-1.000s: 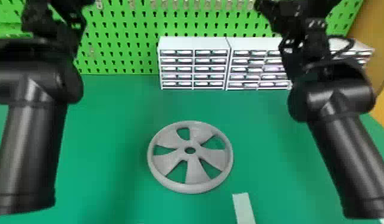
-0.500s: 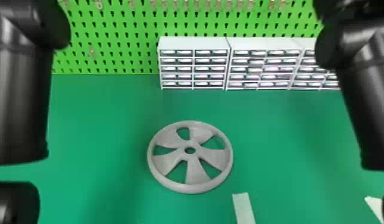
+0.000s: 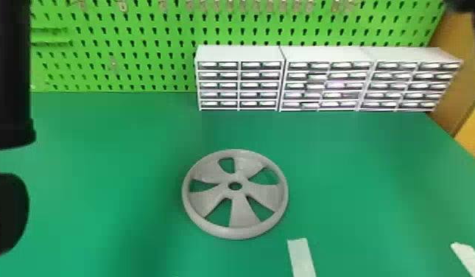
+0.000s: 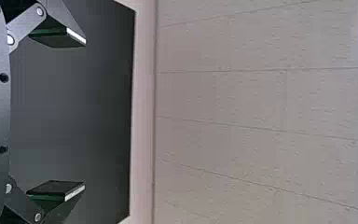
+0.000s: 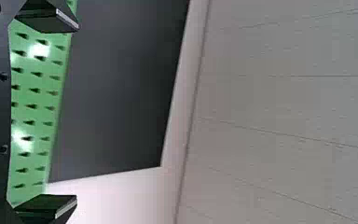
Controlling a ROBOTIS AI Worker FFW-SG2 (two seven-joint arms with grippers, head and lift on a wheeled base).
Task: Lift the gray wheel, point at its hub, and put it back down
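Note:
The gray wheel lies flat on the green table in the middle of the head view, its hub hole facing up and several openings between its spokes. Dark parts of my left arm stand along that view's left edge, well apart from the wheel. My right arm shows at the upper right corner. In the left wrist view my left gripper is open, with nothing between its fingers. Wider apart are the fingers of my right gripper, facing a dark panel and pale wall.
White drawer units line the back of the green table before a green pegboard. One pale strip lies near the wheel's front right, another pale strip farther right. A brown panel borders the right side.
Both arms have shifted outward in the head view, the right one almost leaving it at the upper right and uncovering the drawers there. The wheel has stayed in place.

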